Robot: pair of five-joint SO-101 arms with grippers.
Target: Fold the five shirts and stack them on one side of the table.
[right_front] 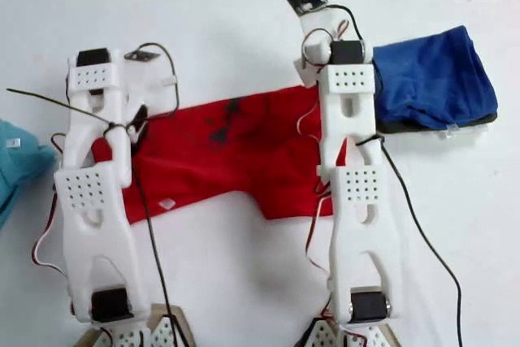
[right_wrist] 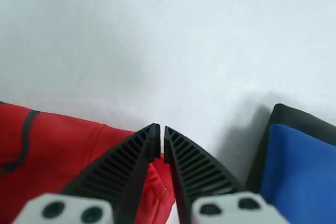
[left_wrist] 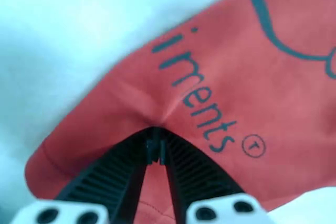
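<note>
A red shirt [right_front: 219, 160] with dark print lies spread across the middle of the white table, reaching under both arms. In the left wrist view my left gripper [left_wrist: 156, 148] is shut on a pinched fold of the red shirt [left_wrist: 236, 66] near its edge, and the cloth puckers at the tips. At the shirt's far right edge my right gripper [right_wrist: 160, 140] has its fingers nearly closed and empty above the red shirt's [right_wrist: 52, 150] border. A folded blue shirt [right_front: 435, 75] rests on a dark folded one [right_front: 439, 125] at the right side.
A teal shirt [right_front: 16, 164] lies bunched at the table's left edge. The blue shirt [right_wrist: 299, 171] stack sits close beside the right gripper. Bare white table [right_front: 227, 30] stretches behind the red shirt and in front between the arm bases.
</note>
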